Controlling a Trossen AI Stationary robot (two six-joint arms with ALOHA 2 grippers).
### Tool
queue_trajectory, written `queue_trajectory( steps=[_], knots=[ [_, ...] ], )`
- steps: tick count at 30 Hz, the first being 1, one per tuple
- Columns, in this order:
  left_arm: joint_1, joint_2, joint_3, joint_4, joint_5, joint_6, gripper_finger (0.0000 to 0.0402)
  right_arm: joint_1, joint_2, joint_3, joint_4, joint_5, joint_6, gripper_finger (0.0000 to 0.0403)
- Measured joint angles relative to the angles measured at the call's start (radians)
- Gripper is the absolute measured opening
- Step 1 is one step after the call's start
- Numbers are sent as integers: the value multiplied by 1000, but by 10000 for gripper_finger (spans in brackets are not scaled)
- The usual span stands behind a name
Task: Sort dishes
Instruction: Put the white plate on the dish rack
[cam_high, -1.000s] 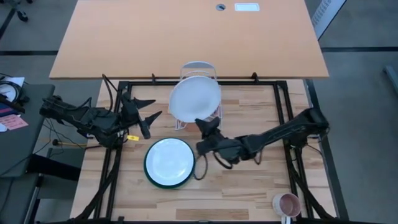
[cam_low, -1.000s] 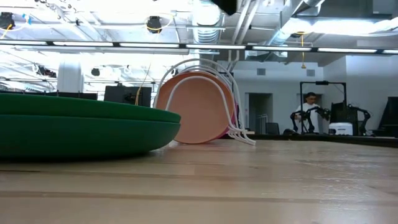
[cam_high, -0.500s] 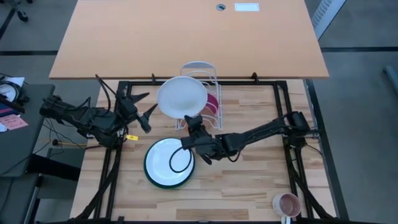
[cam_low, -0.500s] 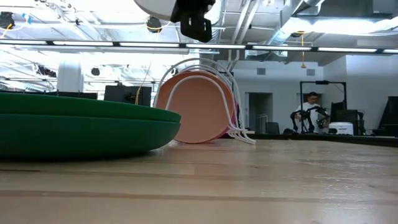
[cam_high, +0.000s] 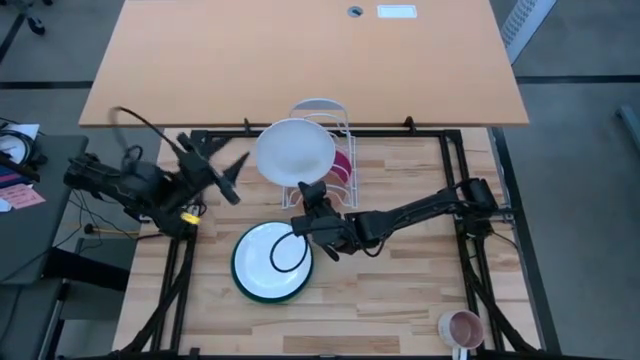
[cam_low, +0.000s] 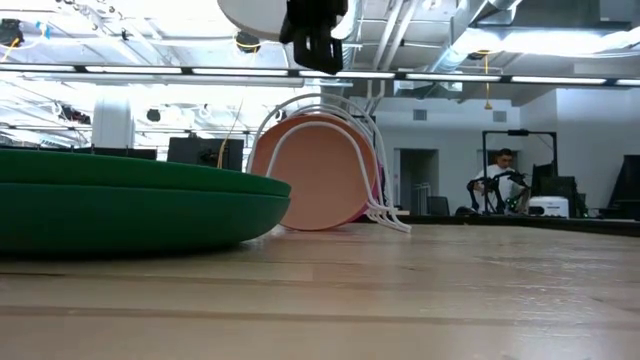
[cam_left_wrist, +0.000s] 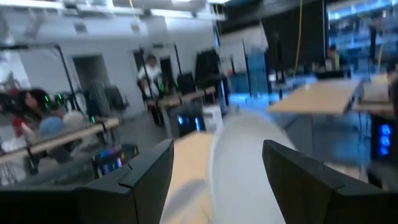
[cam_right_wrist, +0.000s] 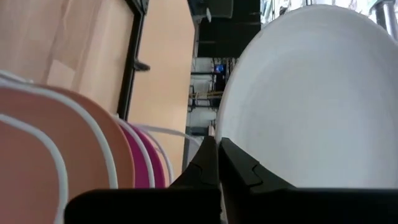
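With the right end effector (cam_high: 312, 193) clamped on the white plate's (cam_high: 294, 152) rim, aloft between rack (cam_high: 330, 125) and green plate (cam_high: 272, 261), lower it level and centred; the left end effector (cam_high: 222, 170) swings up, part open.

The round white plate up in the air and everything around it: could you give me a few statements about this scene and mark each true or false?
1. The right claw grips the round white plate by its rim, off the table. True.
2. The large dark green plate stands in the white wire rack. False: it lies flat on the wooden table.
3. The terracotta-brown plate stands on edge in the rack. True.
4. The left claw holds the magenta-pink plate. False: it is open and empty, left of the white plate.
5. The small pink mug sits inside the green plate. False: it stands at the table's near right corner.
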Motion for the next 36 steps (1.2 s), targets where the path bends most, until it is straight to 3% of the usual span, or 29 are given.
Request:
queue_trajectory(
  steps=[4,7,12,15,19,23,27,33,36],
  knots=[
    [-1,-1,121,-39,-19,109,242,-6,-6,0,-22,7,0,0],
    [0,-1,219,-127,23,120,241,-11,-16,0,-52,7,0,0],
    [5,12,375,-341,209,-6,237,-18,-58,-1,-59,10,0,0],
    [31,42,430,-438,220,-55,233,-14,-88,-1,-56,10,12,0],
    [66,81,422,-553,227,-142,231,-6,-105,0,-53,11,37,0],
    [88,142,402,-609,302,-212,231,-2,-104,0,-60,10,37,0],
    [91,212,365,-553,316,-177,232,-2,-104,0,-79,10,37,0],
    [170,312,339,-428,155,-68,247,10,-104,0,-81,10,37,0],
    [198,343,339,-400,208,-34,257,14,-104,0,-83,10,36,0]
  ],
)
